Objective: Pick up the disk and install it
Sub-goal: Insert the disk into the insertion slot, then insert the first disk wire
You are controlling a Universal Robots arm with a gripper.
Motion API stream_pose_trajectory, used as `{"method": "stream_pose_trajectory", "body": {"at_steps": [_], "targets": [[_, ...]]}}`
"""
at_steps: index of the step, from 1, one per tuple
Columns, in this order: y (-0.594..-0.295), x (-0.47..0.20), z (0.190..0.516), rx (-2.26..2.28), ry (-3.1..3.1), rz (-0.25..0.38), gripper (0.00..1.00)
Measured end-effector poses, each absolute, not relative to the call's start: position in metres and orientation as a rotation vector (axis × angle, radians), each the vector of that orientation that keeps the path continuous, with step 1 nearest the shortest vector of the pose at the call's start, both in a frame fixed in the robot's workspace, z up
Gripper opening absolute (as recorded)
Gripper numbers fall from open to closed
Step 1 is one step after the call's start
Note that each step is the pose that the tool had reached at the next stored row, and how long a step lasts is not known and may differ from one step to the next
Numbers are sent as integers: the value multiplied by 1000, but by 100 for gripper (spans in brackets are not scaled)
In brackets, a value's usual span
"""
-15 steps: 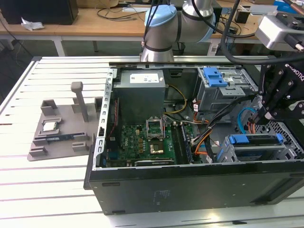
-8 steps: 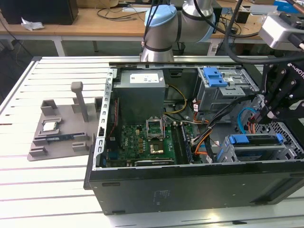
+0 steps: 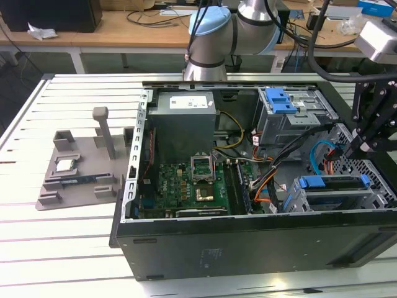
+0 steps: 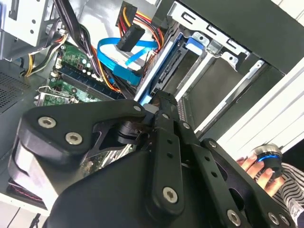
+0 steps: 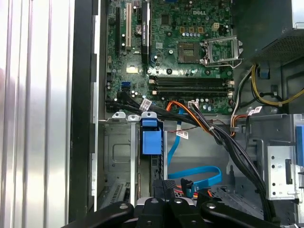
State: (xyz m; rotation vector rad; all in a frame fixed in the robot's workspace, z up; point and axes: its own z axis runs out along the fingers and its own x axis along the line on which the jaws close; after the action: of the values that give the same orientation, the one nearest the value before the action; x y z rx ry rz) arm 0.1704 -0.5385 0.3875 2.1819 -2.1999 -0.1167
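Observation:
The disk (image 3: 335, 184) stands on edge inside the lower drive cage at the exterior view's right, its blue bracket along the top. In the first wrist view the disk (image 5: 151, 140) appears edge-on, with its blue tab in the cage slot. The second wrist view has the disk (image 4: 166, 71) as a dark edge with a blue strip. My gripper (image 3: 360, 148) hangs just above the disk's outer end. Its fingers are drawn together in both wrist views (image 4: 159, 97) (image 5: 164, 183), and I see nothing held between them.
The open computer case (image 3: 186, 248) lies on a slatted white table. Blue and orange cables (image 5: 199, 175) run beside the cage. A blue latch (image 3: 279, 99) tops the upper cage. A grey fixture (image 3: 77, 180) sits at the exterior view's left. A person's hand (image 4: 247, 164) holds a round controller.

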Motion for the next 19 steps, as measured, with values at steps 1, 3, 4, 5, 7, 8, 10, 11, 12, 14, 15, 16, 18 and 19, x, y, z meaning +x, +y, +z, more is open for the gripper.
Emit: {"method": "stream_pose_trajectory", "body": {"at_steps": [1, 3, 4, 5, 7, 8, 10, 11, 12, 14, 15, 16, 18, 19], "targets": [[-539, 170, 388, 2182, -2200, -117, 11], [-539, 171, 388, 2182, -2200, -117, 11], [-538, 171, 388, 2182, -2200, -117, 11], [-539, 171, 388, 2182, -2200, -117, 11], [-539, 171, 388, 2182, -2200, -117, 11], [-539, 171, 388, 2182, -2200, -117, 11], [-539, 171, 388, 2182, -2200, -117, 24], [-539, 171, 388, 2182, -2200, -117, 29], [-539, 171, 388, 2182, -2200, -117, 29], [-539, 171, 388, 2182, -2200, -116, 36], [-538, 172, 388, 2182, -2199, -116, 36], [-537, 172, 388, 2182, -2199, -116, 36], [-524, 177, 387, 2181, -2199, -114, 36], [-511, 179, 387, 2180, -2198, -112, 36]]}}
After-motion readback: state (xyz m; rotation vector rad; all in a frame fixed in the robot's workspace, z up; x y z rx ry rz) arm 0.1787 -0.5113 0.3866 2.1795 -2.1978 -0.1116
